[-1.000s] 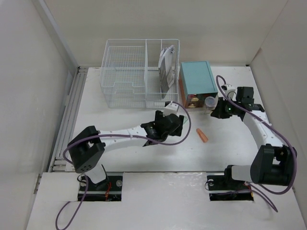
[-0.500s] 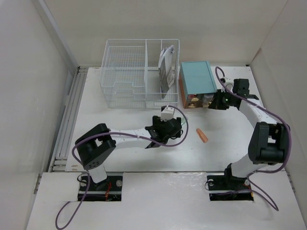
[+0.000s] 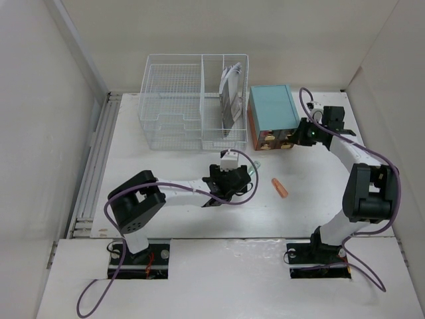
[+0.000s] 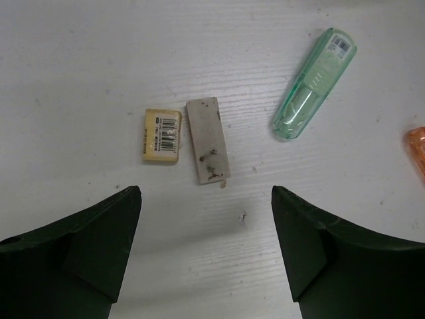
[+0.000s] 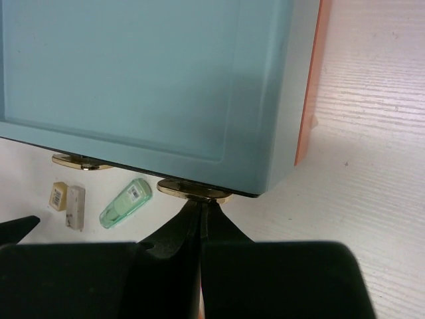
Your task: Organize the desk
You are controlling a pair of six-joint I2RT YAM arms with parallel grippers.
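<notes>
Left gripper [image 3: 229,174] has come down near centre frame; right gripper [image 3: 307,136] has swung up against the teal box [image 3: 272,109]. Desk [image 3: 166,166] spans mid-frame. Left fingers wide open. Grey eraser [image 4: 208,149] lies just above their gap, long axis up-down, square to closing. Right fingers closed at brass knob [image 5: 194,191].

Top cam: fixed, high behind arm bases, looks down over whole worktop [image 3: 166,146]. L wrist cam: straight down, close to worktop, own end effector [image 4: 204,199] at frame bottom. R wrist cam: v. close to teal box [image 5: 146,80], looking down on its top and worktop beside it. Both wrist cams share yellow eraser [image 4: 162,135], grey block [image 4: 208,141], green dispenser [image 4: 312,85]; top cam prob has first two hidden under L arm.
</notes>
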